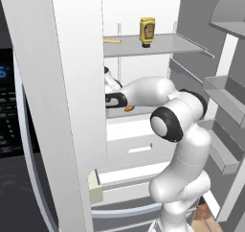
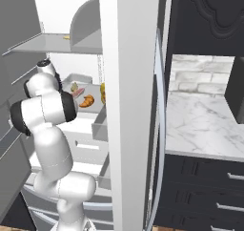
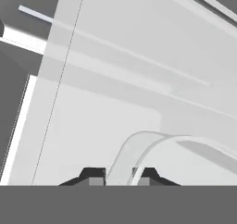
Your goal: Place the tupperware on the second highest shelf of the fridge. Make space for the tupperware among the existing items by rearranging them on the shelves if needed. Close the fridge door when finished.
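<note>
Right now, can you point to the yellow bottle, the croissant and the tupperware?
yellow bottle [image 1: 147, 31], left base view, on its label.
croissant [image 2: 86, 101], right base view, on its middle.
tupperware [image 2: 76, 79], right base view, on its back rim.

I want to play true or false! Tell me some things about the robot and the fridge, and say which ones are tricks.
1. The yellow bottle stands upright on a shelf above the arm. True.
2. The fridge is closed. False: its doors stand open and the arm reaches inside.
3. A croissant lies on the shelf that the arm reaches into. True.
4. The tupperware sits on the marble counter. False: it is inside the fridge, near the croissant.
5. In the hand view, a curved see-through rim runs up between the fingers. True.
</note>
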